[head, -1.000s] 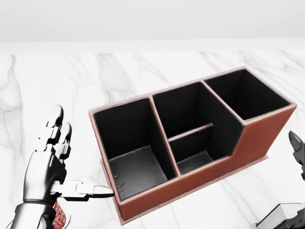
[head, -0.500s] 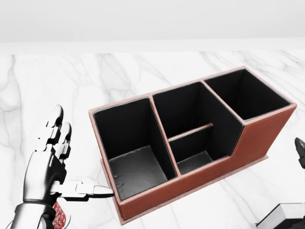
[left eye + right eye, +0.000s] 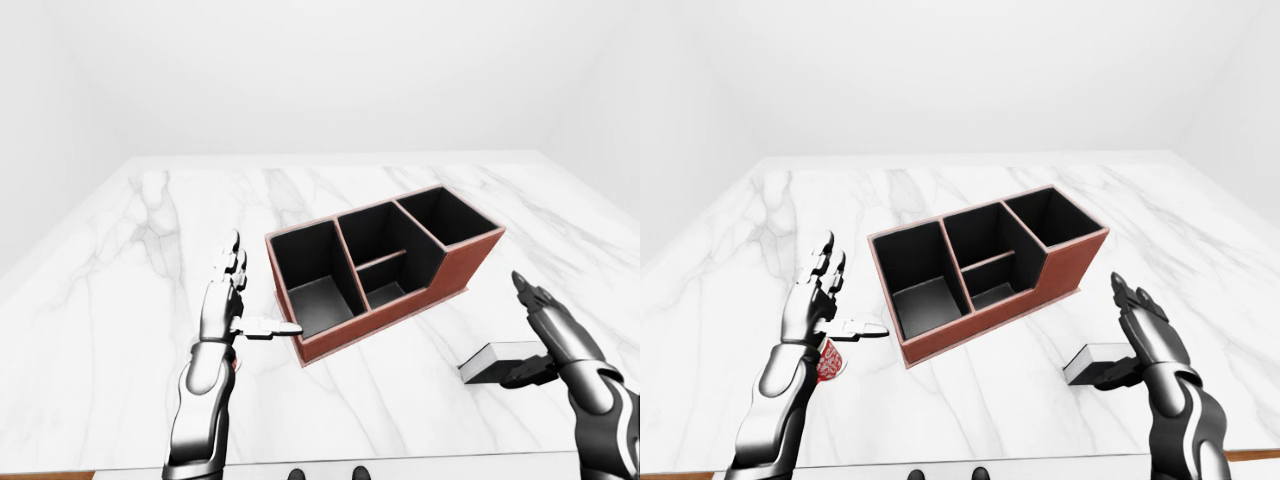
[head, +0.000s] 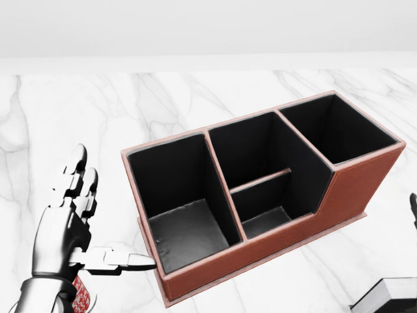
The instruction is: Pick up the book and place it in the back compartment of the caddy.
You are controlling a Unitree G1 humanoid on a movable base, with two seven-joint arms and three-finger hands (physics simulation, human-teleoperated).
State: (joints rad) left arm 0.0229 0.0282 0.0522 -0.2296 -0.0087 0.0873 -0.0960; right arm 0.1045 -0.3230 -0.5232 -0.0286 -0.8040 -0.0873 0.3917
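The caddy (image 4: pixel 352 189) is a brown box with black compartments, set at a slant on the marble table (image 3: pixel 150 260). The book (image 3: pixel 492 361), with a dark cover and white page edges, lies flat on the table to the caddy's lower right; it also shows in the head view's bottom right corner (image 4: pixel 391 290). My right hand (image 3: pixel 530 335) is open beside the book's right end, fingers raised and thumb low next to the book. My left hand (image 4: pixel 98 222) is open and empty to the left of the caddy, thumb pointing at its near corner.
A small red-and-white patterned thing (image 3: pixel 830 360) lies on the table under my left wrist. The table's near edge (image 3: pixel 350 462) runs along the bottom of the eye views. A white wall stands beyond the table's far edge.
My right hand has dropped lower and slid towards the right edge of the head view, so only a fingertip shows there now. The left hand, caddy and book have not moved.
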